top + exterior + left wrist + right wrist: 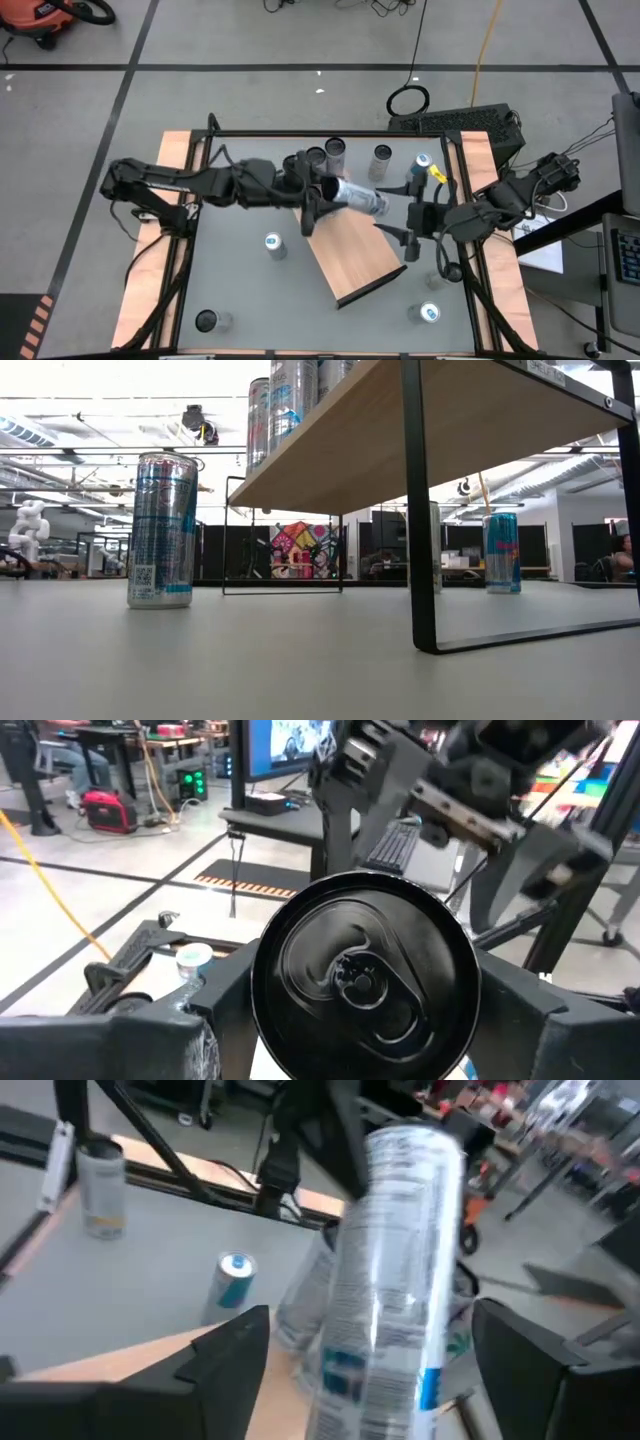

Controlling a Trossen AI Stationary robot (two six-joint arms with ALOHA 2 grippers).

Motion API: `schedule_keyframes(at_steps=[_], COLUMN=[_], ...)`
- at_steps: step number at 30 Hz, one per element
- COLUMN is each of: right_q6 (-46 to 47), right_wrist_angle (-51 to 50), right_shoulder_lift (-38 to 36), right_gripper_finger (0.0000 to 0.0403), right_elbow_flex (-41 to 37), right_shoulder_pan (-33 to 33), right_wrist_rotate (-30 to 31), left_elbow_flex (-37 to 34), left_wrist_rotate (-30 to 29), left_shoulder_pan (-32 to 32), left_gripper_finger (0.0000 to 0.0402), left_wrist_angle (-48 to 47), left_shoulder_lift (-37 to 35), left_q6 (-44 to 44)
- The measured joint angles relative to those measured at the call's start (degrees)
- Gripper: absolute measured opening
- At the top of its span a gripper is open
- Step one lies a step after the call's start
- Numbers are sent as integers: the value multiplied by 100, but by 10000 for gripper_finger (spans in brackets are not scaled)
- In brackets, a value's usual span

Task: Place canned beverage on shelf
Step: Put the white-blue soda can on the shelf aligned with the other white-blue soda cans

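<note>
My left gripper (318, 196) is shut on a silver canned beverage (358, 197) that lies on its side in the air over the far part of the shelf, a light-brown board (358, 258) on black metal legs (420, 510). The can's lid (365, 975) faces the left wrist camera. My right gripper (401, 235) is open at the shelf's right side. In its wrist view the can (400, 1250) shows large between its spread fingers (232, 1348); I cannot tell whether they touch it. Other cans (290, 400) stand on the shelf. My left gripper pinches the can's round wall just behind the lid end (262, 1020) between its two fingers (215, 1020), one on each side. The fingers come level from the table's left and lie along the can. The can sticks out past them toward the right, lifted clear above the shelf.
Loose cans stand on the grey table: one left of the shelf (274, 245), one at the near left (207, 320), one at the near right (430, 313), a blue one at the far right (425, 163). More cans (335, 150) stand at the far side.
</note>
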Motion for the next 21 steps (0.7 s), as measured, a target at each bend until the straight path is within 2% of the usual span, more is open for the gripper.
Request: schedule_keyframes(at_steps=[3, 7, 10, 17, 21], right_q6=[348, 795, 968, 926, 915], right_wrist_angle=[-238, -711, -799, -804, -763], right_shoulder_lift=[57, 139, 221, 545, 694], right_gripper_finger=[292, 292, 293, 293, 293], right_elbow_flex=[110, 144, 151, 151, 150], right_shoulder_pan=[0, -21, -65, -169, -218], right_wrist_rotate=[-215, -392, -787, -1424, -1423], left_elbow_flex=[0, 0, 0, -6, -4], left_wrist_rotate=[-236, -269, -312, -408, -390], left_shoulder_pan=[-233, -447, -541, -647, -706], left_gripper_finger=[262, 262, 262, 262, 262], left_wrist_angle=[123, 299, 384, 494, 516], left_shoulder_lift=[134, 313, 437, 580, 664], left_q6=[7, 8, 6, 4, 7])
